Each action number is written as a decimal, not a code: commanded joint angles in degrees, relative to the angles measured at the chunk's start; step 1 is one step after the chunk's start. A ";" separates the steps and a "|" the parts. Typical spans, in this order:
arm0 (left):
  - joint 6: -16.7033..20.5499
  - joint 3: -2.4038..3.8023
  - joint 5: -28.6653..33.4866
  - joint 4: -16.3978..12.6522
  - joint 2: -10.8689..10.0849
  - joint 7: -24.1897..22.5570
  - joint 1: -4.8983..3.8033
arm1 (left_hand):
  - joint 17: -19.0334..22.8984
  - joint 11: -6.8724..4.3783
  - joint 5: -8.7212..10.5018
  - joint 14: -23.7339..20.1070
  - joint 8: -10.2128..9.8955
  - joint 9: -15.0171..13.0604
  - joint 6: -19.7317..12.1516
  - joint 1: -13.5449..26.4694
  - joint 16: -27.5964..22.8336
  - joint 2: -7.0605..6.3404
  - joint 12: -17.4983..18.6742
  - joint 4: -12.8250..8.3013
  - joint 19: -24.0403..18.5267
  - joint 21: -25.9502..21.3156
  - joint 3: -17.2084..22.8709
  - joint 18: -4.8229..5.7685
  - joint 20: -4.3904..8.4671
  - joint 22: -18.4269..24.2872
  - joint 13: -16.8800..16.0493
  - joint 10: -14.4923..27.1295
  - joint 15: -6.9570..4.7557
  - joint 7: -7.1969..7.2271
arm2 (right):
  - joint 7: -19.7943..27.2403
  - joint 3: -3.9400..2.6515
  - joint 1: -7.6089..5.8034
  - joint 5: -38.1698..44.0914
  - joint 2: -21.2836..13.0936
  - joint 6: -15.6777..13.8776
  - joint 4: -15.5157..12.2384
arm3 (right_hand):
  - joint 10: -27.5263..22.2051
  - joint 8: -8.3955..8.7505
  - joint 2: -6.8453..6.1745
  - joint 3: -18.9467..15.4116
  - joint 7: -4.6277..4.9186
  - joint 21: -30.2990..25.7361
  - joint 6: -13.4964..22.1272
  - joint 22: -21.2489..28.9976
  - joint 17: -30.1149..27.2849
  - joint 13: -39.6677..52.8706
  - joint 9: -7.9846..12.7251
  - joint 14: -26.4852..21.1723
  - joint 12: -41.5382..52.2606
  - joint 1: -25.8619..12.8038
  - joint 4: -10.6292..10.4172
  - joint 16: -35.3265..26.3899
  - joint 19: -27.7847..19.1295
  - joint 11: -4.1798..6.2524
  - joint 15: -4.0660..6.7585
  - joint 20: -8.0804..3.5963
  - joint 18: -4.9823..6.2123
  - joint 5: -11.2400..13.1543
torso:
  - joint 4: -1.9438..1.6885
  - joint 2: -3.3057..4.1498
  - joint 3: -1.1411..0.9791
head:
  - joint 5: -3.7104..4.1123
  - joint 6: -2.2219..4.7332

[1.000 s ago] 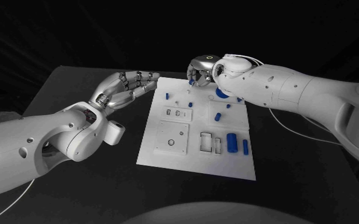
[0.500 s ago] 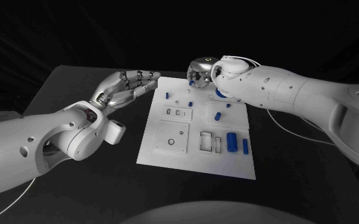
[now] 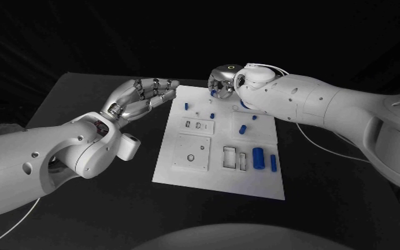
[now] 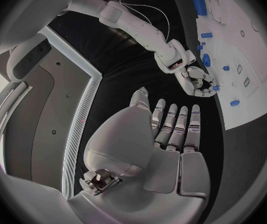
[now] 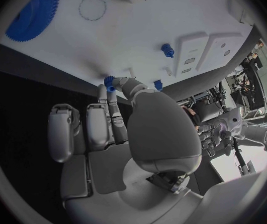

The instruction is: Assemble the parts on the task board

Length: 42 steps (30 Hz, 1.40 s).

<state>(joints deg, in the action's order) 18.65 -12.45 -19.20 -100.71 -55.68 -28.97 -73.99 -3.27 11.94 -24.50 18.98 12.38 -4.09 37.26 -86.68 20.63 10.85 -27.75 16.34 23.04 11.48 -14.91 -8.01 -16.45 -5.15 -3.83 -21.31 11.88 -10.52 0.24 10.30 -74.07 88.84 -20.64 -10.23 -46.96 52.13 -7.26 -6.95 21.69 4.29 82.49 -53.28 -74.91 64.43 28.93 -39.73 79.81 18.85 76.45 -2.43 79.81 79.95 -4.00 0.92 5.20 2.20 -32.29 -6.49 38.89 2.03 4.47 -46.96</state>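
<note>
The white task board (image 3: 218, 175) lies in the middle of the black table. My right hand (image 3: 223, 80) hovers over its far edge, pinching a small blue toothed part (image 5: 110, 80) between the thumb and a fingertip; the part (image 4: 215, 88) is also seen below the right hand (image 4: 197, 79). A large blue gear (image 5: 34, 12) lies on the board close by, partly hidden behind my right arm as the large blue gear (image 3: 247, 105). My left hand (image 3: 143, 96) hangs beside the board's far left corner, fingers spread and holding nothing.
Small blue pegs (image 3: 186, 106) (image 3: 243, 129) stand on the board, and two blue cylinders (image 3: 258, 157) lie near its right edge. Recessed plates with slots (image 3: 198, 125) (image 3: 192, 153) sit in the board's middle. Bare black table surrounds the board.
My right arm and hand have edged slightly to the left over the board's far edge, still pinching the small part. The left hand has stayed put.
</note>
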 commanded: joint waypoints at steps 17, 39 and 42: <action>-0.87 0.03 -0.22 0.24 -0.14 0.01 -0.08 | -0.07 0.42 -0.32 0.35 0.39 0.01 0.41 -0.55 0.31 -0.03 -0.30 0.10 0.37 0.25 0.43 0.14 -0.19 0.04 0.09 0.16 0.18 -0.88 | 1.95 0.02 0.38 -1.28 -3.48 -7.02 -3.18 | -13.51 3.60 0.59 -5.03 -1.99 -4.16 17.21 -2.92 -4.14 1.13 13.28 -4.09 -7.05 -1.32 -0.51 -1.84 -4.07 -2.21 -1.91 2.17 2.07 20.18 | 0.10 -0.09 0.04 | 0.08 0.26; -1.32 -0.12 -0.22 1.43 -0.04 0.10 0.09 | -0.10 0.47 -0.41 0.54 0.39 0.02 0.40 -0.75 0.54 -0.02 -0.35 0.06 0.41 0.26 0.53 0.13 -0.19 0.05 0.11 0.23 0.24 -0.92 | 4.01 0.25 -0.63 -8.28 -23.13 -14.96 -21.09 | 13.20 2.75 4.01 -9.37 0.46 -11.21 8.66 -0.39 -8.67 46.08 19.86 -11.65 53.35 -0.50 -4.61 -10.10 -9.15 0.81 -1.51 1.89 3.27 23.43 | 1.06 -0.47 -0.16 | -0.89 0.19; -1.43 -0.14 -0.22 1.62 0.02 0.15 0.15 | -0.13 0.48 -0.44 0.66 0.38 0.03 0.39 -0.84 0.68 0.00 -0.37 0.05 0.42 0.26 0.59 0.13 -0.19 0.06 0.11 0.26 0.26 -0.93 | 3.20 0.30 -0.16 -9.11 -23.84 -14.12 -20.71 | 26.21 2.47 4.59 -10.70 1.24 -6.26 6.92 -4.93 7.77 55.31 19.53 -2.94 64.76 -1.15 -5.70 0.21 -4.85 1.41 -1.03 1.35 2.05 23.72 | 1.14 -0.47 -0.10 | -0.82 0.18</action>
<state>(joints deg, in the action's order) 18.36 -12.61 -19.21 -99.10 -55.79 -28.55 -73.86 -3.32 12.15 -24.74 19.21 12.38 -4.09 37.25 -87.14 20.98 10.86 -27.75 16.34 23.25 11.48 -14.59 -8.01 -16.66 -5.15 -3.78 -21.10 12.11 -10.52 4.13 10.58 -74.42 81.67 -44.33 -24.42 -67.78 74.86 -4.45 -2.58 11.20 5.43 75.02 -45.83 -74.93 68.19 74.76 -20.02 74.56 80.86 75.54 -7.86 77.53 74.01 -2.75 -0.22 6.63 5.05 -8.71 -5.43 38.44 1.92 3.54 -46.75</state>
